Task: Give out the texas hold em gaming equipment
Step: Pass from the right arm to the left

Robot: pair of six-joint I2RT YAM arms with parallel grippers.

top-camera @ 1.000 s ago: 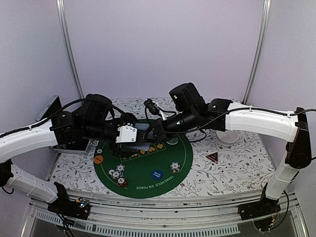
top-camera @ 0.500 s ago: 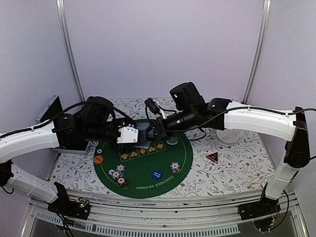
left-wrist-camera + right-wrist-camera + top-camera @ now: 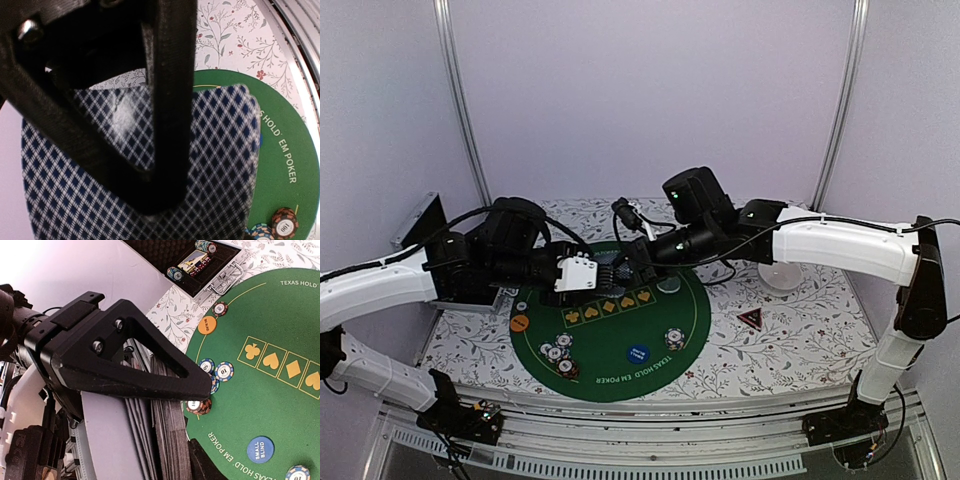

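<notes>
Grey-blue diamond-backed playing cards (image 3: 215, 165) hang mid-air over the green round felt mat (image 3: 620, 345), sandwiched between the left gripper (image 3: 598, 272) and right gripper (image 3: 630, 264). Both sit part-open around them, and it's impossible to tell which 1 actually grips. If neither's tight, the cards likely spill onto the striped poker chips (image 3: 560, 352).

Right tool tighter around card deck (image 3: 220, 150), left tool looser.

The playing cards (image 3: 220, 150) are seen as smooth coated paper with a faint sheen. The round mat (image 3: 280, 405) is made of matt green cloth, like felt. The fingers (image 3: 135, 360) are formed of matt black plastic, finely ridged. The case (image 3: 155, 252) is trimmed with shiny metal.
</notes>
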